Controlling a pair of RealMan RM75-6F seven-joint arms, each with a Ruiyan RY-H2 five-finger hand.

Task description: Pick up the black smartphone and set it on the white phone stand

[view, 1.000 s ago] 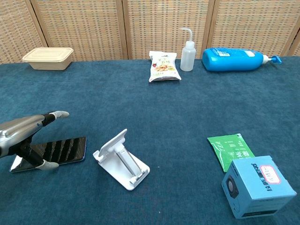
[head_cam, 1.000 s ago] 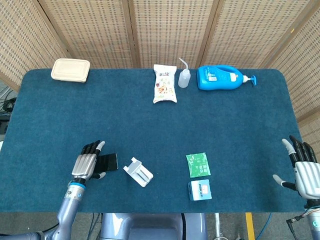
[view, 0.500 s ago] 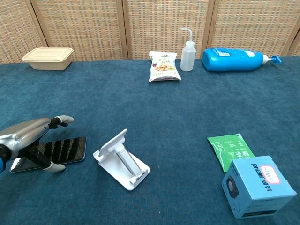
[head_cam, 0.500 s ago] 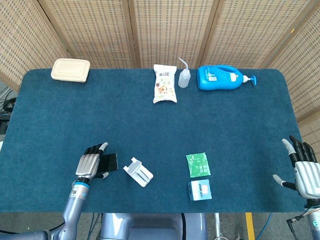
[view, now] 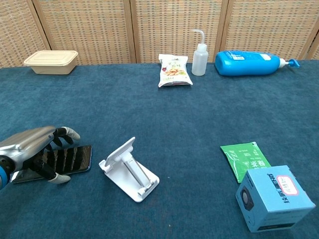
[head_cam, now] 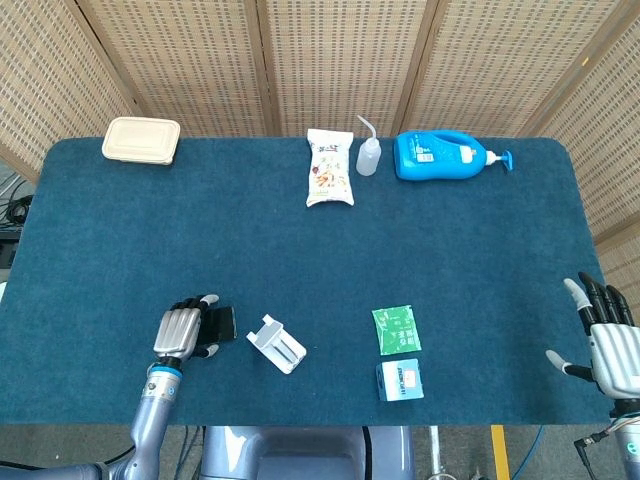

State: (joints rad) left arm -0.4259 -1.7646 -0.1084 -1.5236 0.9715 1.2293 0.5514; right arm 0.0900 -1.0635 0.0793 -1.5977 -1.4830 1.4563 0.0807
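Note:
The black smartphone [view: 75, 158] lies flat on the blue table near its front left, and in the head view only the end of the smartphone [head_cam: 224, 322] shows. My left hand [view: 34, 149] covers the phone's left part: its fingers curl down beyond the far edge and the thumb sits at the near edge. In the head view the left hand [head_cam: 183, 330] hides most of the phone. The white phone stand [view: 129, 169] stands just right of the phone with nothing on it, also seen as the stand [head_cam: 277, 344] from above. My right hand [head_cam: 607, 340] hovers off the table's right front corner, fingers spread, holding nothing.
A green packet [head_cam: 396, 329] and a blue box [head_cam: 400, 380] lie right of the stand. Along the far edge are a beige lunch box [head_cam: 141, 140], a snack bag [head_cam: 329, 168], a squeeze bottle [head_cam: 368, 155] and a blue pump bottle [head_cam: 441, 156].
My left hand's fingers have curled down from stretched out and the hand has sunk a little. The phone, the stand and the right hand have not moved.

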